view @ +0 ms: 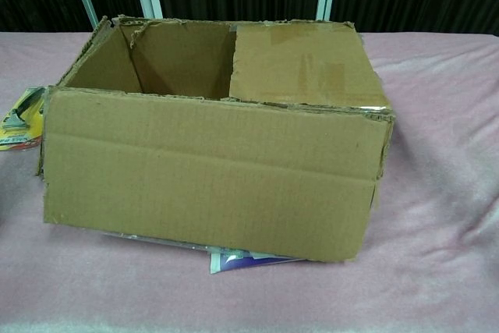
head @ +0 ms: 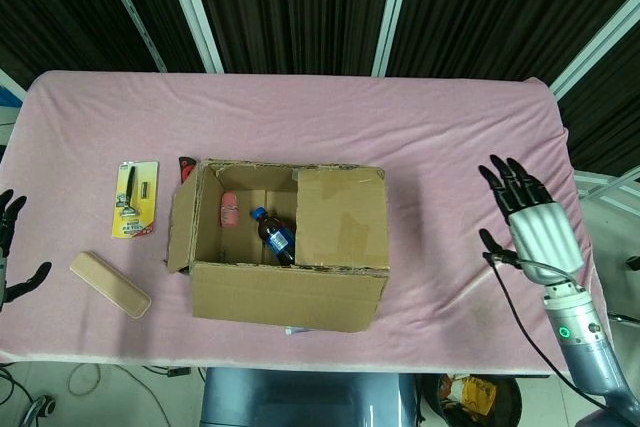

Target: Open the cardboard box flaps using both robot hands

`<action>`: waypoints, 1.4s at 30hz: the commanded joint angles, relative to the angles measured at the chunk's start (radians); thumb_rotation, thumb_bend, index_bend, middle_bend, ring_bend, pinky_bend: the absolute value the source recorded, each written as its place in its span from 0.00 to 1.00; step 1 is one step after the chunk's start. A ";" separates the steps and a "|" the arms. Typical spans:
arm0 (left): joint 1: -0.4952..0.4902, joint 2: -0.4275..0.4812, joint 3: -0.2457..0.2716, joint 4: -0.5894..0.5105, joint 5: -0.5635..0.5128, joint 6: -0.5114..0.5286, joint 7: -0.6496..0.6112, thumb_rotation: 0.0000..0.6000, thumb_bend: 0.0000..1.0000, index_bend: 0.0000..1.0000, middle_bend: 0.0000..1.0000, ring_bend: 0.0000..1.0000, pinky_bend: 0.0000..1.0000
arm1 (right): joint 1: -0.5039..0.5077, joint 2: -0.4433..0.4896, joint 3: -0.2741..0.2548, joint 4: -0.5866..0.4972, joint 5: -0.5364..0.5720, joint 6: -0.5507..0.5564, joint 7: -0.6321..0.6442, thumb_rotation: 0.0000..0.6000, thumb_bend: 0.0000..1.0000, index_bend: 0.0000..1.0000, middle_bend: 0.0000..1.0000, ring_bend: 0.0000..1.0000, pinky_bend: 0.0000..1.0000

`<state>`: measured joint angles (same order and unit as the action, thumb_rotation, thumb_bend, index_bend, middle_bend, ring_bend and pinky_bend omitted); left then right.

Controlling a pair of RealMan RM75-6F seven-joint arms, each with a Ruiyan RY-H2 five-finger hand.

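The cardboard box (head: 290, 292) stands mid-table on the pink cloth. Its left flap (head: 181, 229) hangs down outside the left wall. The right flap (head: 343, 217) lies flat over the right half, as the chest view also shows for this flap (view: 300, 64). Inside the box lie a blue-capped bottle (head: 273, 236) and a pink item (head: 229, 209). My right hand (head: 532, 219) hovers to the right of the box with its fingers spread, holding nothing. My left hand (head: 8, 247) is at the frame's left edge, partly cut off, fingers apart and empty. The chest view shows neither hand.
A yellow razor pack (head: 135, 199) and a tan block (head: 110, 284) lie left of the box. A small red item (head: 185, 165) sits at its back left corner. A purple sheet (view: 249, 259) sticks out from under the box front. The table's front edge is close.
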<state>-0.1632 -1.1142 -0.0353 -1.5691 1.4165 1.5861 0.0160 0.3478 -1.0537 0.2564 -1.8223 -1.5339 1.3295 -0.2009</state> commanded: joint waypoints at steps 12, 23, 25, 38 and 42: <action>0.009 -0.009 -0.024 0.043 0.006 -0.065 -0.171 1.00 0.19 0.00 0.00 0.00 0.00 | 0.529 -0.182 0.148 -0.085 0.186 -0.488 -0.291 1.00 0.99 0.29 0.30 0.23 0.35; 0.008 0.000 -0.032 0.043 0.012 -0.096 -0.212 1.00 0.20 0.00 0.00 0.00 0.00 | 0.768 -0.394 0.137 0.135 0.347 -0.620 -0.371 1.00 1.00 0.43 0.38 0.29 0.35; 0.008 0.001 -0.033 0.043 0.012 -0.100 -0.214 1.00 0.20 0.00 0.00 0.00 0.00 | 0.792 -0.406 0.131 0.158 0.364 -0.634 -0.380 1.00 1.00 0.44 0.38 0.29 0.35; 0.008 0.004 -0.041 0.035 0.015 -0.117 -0.225 1.00 0.20 0.00 0.00 0.00 0.00 | 0.870 -0.376 0.026 0.225 0.393 -0.692 -0.462 1.00 1.00 0.59 0.49 0.29 0.35; 0.011 0.003 -0.043 0.036 0.019 -0.114 -0.223 1.00 0.20 0.00 0.00 0.00 0.00 | 0.878 -0.362 -0.005 0.224 0.393 -0.684 -0.479 1.00 1.00 0.59 0.49 0.29 0.35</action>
<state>-0.1523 -1.1114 -0.0788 -1.5331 1.4361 1.4722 -0.2068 1.2223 -1.4205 0.2584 -1.5978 -1.1408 0.6437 -0.6733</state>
